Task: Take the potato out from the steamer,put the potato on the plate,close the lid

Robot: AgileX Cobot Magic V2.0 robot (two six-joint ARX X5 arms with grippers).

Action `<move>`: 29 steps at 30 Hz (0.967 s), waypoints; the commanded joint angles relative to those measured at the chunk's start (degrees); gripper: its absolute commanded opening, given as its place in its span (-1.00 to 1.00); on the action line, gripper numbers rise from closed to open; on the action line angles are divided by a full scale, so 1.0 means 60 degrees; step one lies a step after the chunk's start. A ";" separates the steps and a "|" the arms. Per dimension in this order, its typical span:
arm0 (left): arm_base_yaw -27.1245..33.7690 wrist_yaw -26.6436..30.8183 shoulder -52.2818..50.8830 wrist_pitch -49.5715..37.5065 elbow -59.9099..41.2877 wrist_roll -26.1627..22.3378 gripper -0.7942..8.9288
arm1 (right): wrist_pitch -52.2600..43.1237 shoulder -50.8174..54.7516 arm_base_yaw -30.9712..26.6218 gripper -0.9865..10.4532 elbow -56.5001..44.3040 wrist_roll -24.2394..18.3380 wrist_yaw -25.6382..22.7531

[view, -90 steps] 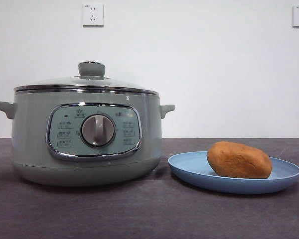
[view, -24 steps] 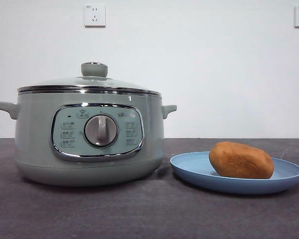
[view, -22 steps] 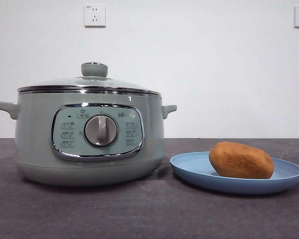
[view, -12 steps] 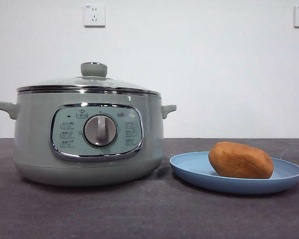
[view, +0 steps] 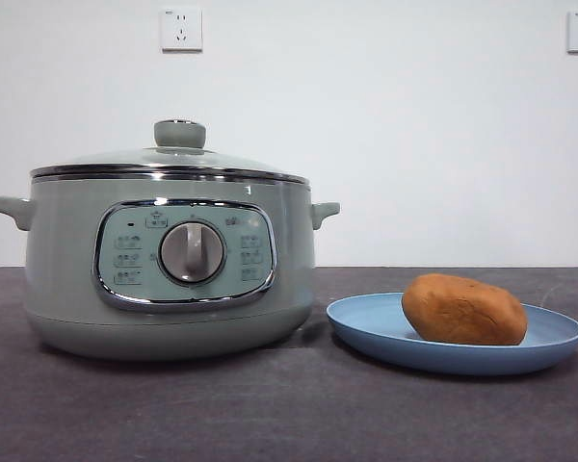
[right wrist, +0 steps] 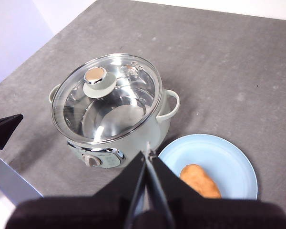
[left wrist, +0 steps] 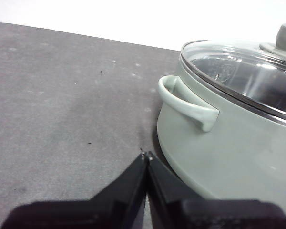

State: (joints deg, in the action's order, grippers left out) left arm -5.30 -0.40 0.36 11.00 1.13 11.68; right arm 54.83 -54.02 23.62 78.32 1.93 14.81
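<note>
with the lid (view: pixel 169 162) seated on the steamer (view: pixel 164 265), potato (view: pixel 463 310) on the plate (view: pixel 366 322) beside it, both tools, left tool (left wrist: pixel 146 156) and right tool (right wrist: pixel 147 157), hang pinched together, empty.

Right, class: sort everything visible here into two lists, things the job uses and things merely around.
Job things: potato, lying on the plate; steamer; lid, on the steamer; left gripper and right gripper, both shut.

Merely around: two wall sockets, table.
</note>
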 commanded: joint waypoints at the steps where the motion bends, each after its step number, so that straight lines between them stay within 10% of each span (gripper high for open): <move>1: 0.0025 0.0051 -0.0029 -0.0055 -0.0149 0.0058 -0.84 | -0.0040 0.0007 0.0011 -0.83 0.0029 -0.0033 -0.0029; 29: 0.0025 0.0051 -0.0029 -0.0062 -0.0149 0.0058 -0.84 | -0.0947 0.0310 -0.1191 -0.83 -0.0794 -0.0623 -0.0025</move>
State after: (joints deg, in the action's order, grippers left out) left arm -5.30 -0.36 0.36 10.98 1.13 11.68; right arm 49.87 -52.49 17.19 75.42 -0.54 14.81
